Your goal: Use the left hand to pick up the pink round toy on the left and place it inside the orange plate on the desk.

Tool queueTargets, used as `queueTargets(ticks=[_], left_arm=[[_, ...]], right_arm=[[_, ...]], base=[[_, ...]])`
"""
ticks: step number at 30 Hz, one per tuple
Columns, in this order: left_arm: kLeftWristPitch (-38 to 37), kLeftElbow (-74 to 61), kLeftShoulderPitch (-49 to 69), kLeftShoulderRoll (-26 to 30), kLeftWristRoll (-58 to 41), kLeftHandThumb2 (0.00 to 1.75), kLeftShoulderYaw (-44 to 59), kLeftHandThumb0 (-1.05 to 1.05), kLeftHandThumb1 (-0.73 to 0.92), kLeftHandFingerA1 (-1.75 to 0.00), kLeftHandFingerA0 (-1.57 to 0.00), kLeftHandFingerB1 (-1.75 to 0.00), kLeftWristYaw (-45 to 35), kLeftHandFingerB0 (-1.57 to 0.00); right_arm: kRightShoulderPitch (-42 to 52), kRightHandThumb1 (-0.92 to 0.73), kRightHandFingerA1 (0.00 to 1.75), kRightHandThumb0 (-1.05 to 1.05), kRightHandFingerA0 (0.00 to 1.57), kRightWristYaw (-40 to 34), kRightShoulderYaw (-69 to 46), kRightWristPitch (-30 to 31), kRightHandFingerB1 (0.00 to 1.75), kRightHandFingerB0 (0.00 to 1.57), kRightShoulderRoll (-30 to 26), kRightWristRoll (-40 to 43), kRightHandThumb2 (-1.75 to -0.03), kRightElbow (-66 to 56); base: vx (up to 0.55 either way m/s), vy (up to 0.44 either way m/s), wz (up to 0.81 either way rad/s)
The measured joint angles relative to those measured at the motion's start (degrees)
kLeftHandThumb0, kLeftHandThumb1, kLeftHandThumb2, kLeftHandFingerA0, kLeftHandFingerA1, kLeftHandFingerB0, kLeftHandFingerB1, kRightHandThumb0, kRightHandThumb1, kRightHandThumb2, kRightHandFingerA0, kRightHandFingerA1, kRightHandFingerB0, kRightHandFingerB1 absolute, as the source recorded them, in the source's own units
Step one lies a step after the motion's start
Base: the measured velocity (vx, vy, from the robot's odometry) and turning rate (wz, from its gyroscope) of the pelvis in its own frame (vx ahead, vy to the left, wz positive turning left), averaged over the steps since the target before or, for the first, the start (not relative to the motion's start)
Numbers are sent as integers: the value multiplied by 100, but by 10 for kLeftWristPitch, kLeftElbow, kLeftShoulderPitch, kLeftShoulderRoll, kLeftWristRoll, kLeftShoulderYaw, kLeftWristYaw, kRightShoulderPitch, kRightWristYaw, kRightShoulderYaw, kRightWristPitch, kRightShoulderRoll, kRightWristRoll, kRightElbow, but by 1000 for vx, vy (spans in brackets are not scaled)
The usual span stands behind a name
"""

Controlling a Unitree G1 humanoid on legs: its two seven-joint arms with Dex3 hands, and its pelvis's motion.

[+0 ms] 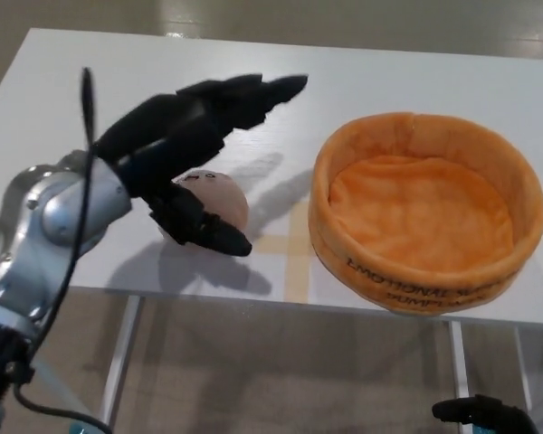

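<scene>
Reading "EMOTIONAL" on orange plate (425, 271); left hand (185, 145) open over pink toy (219, 197).

Round toy (219, 196): pale pink, small dark face marks; plate (425, 212): orange plush, dark lettering on wall; desk (362, 81): white; left hand (195, 136): black.

The left hand (185, 149) fills the left-centre of the frame, its fingers spread wide above and around the pink round toy (215, 197), thumb low in front of it and the two fingers (253, 90) stretched over its top toward the upper middle. The toy sits on the white desk (389, 72). Right of centre lies the orange plate (425, 271), apart from the toy. The right hand (484, 416) shows only as a dark tip at the bottom right corner.
</scene>
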Motion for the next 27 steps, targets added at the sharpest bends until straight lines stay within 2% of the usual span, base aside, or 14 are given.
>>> queueTargets(ticks=[13, 26, 27], left_arm=[[25, 151, -40, -27, 105, 76, -70, -60, 39, 0, 0, -6, 52, 0], [11, 251, -66, -28, 140, 75, -82, -60, 38, 0, 0, -7, 106, 0], [9, 255, -68, -27, 141, 76, -82, -65, 40, -4, 0, -12, 108, 0]], right_arm=[[-4, -58, 100, -14, 73, -1, 5, 1, 80, 63, 0, 0, -61, 1], [-5, -59, 98, -13, 72, -1, 6, 2, 78, 61, 0, 0, -60, 2], [-5, -60, 98, -14, 72, -1, 6, 2, 79, 62, 0, 0, -60, 2]], base=[[0, 0, 0], [0, 0, 0], [0, 0, 0]])
